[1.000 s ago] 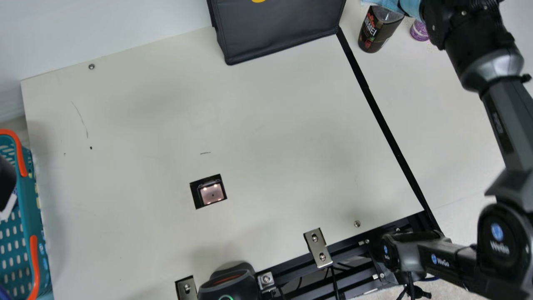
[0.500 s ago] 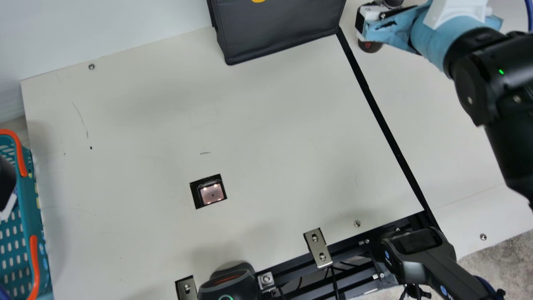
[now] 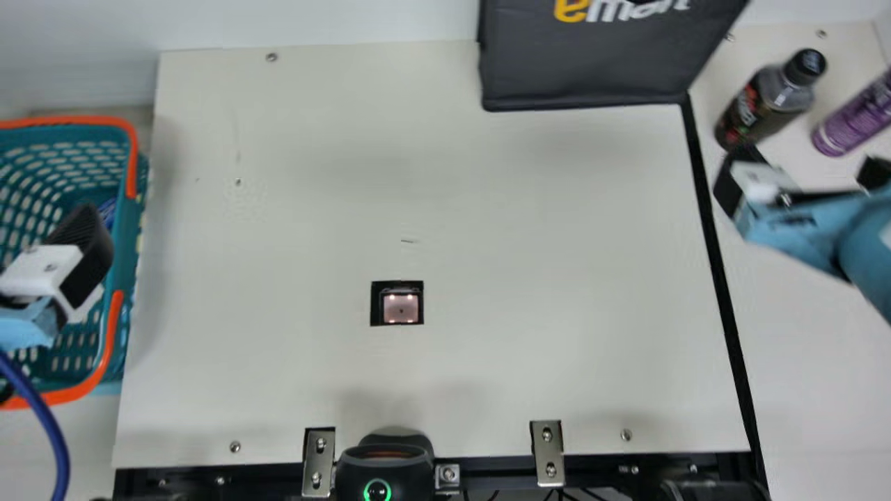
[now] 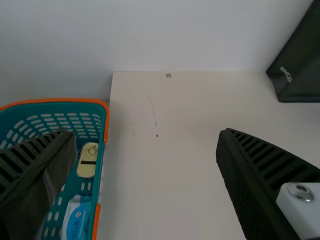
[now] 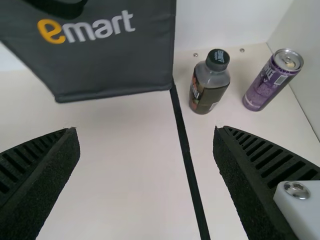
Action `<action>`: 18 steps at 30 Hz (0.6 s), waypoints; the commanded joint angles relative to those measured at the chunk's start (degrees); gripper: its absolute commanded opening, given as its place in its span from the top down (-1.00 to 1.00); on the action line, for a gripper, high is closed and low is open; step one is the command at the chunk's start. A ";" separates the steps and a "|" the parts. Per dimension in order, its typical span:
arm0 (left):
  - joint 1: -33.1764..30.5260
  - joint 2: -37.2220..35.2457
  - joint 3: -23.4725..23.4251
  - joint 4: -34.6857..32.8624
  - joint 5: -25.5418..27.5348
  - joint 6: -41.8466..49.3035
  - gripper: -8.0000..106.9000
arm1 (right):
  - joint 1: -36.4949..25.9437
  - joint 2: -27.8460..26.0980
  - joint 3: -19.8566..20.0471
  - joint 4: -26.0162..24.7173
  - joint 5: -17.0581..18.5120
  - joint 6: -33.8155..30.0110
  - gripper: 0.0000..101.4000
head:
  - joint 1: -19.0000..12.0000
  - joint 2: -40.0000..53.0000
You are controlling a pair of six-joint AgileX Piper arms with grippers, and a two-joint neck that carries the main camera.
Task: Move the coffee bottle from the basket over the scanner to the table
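In the main view, the coffee bottle stood upright on the cream table, on the right of the black strip, with a purple can standing near it. The dark bag was on the other side, by the strip's far end. The scanner window lay set into the table, its small lights lit, and a black device with a glowing green ring sat at the near edge. The right gripper was on the near side of the coffee bottle, while the left gripper showed over the teal basket with its orange handles. In the left wrist view, the left gripper had its fingers spread wide with nothing between them; the basket held a pale yellow tin and a white and blue pack, and a corner of the bag came into sight. In the right wrist view, the right gripper likewise had its fingers well apart and pinched nothing. Beyond them the coffee bottle stood dark-capped and clear of both fingers, between the strip and the can.
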 commanded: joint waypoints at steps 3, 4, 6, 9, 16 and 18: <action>-0.64 -0.79 -1.44 2.13 4.75 -1.72 -0.71 | 0.84 -3.83 -0.22 2.53 4.86 -3.29 -0.87 | -1.75 0.35; -0.82 -1.01 -1.79 2.66 5.76 -2.13 -0.71 | 1.06 -4.70 -0.27 3.11 5.86 -4.00 -0.87 | -1.75 0.35; -1.18 -1.45 -2.50 3.73 7.75 -2.95 -0.71 | 1.52 -6.42 -0.37 4.28 7.86 -5.42 -0.87 | -1.75 0.35; -1.21 -1.55 -2.67 3.96 7.62 -3.18 -0.71 | 2.14 -8.75 -0.50 5.86 10.56 -7.35 -0.87 | -1.75 0.35; -1.21 -1.55 -2.67 3.96 8.32 -3.18 -0.71 | 2.14 -9.10 -0.49 6.07 11.03 -7.35 -0.87 | -1.75 0.35; -1.21 -1.55 -2.67 3.96 8.33 -3.18 -0.71 | 2.14 -9.16 -0.49 6.07 11.03 -7.35 -0.87 | -1.75 0.35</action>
